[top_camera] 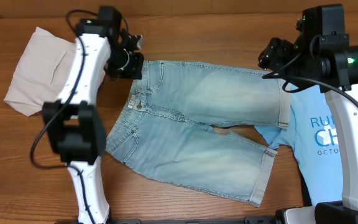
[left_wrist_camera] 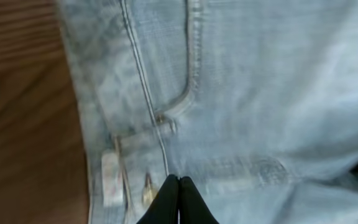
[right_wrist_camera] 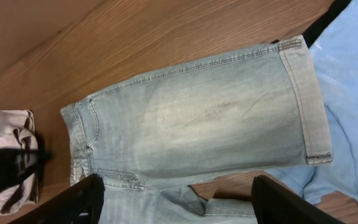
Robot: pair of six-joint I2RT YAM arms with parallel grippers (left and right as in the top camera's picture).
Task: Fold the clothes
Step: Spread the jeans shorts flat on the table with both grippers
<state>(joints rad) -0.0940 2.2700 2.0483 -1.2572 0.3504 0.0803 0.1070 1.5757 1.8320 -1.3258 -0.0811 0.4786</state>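
Light-wash denim shorts (top_camera: pixel 204 118) lie spread flat on the wooden table, waistband to the left and both legs pointing right. My left gripper (top_camera: pixel 131 59) is at the far corner of the waistband. In the left wrist view its fingers (left_wrist_camera: pixel 179 182) are shut together over the denim (left_wrist_camera: pixel 260 93) near a pocket seam, with nothing seen between them. My right gripper (top_camera: pixel 271 55) hovers above the far leg's hem. In the right wrist view it (right_wrist_camera: pixel 179 199) is wide open and empty over the shorts (right_wrist_camera: pixel 197 118).
Folded beige shorts (top_camera: pixel 39 68) lie at the far left, also showing in the right wrist view (right_wrist_camera: pixel 8 162). A sky-blue printed T-shirt (top_camera: pixel 319 137) lies at the right, partly under the denim legs (right_wrist_camera: pixel 353 81). A black garment's edge (right_wrist_camera: pixel 331 15) shows beside it.
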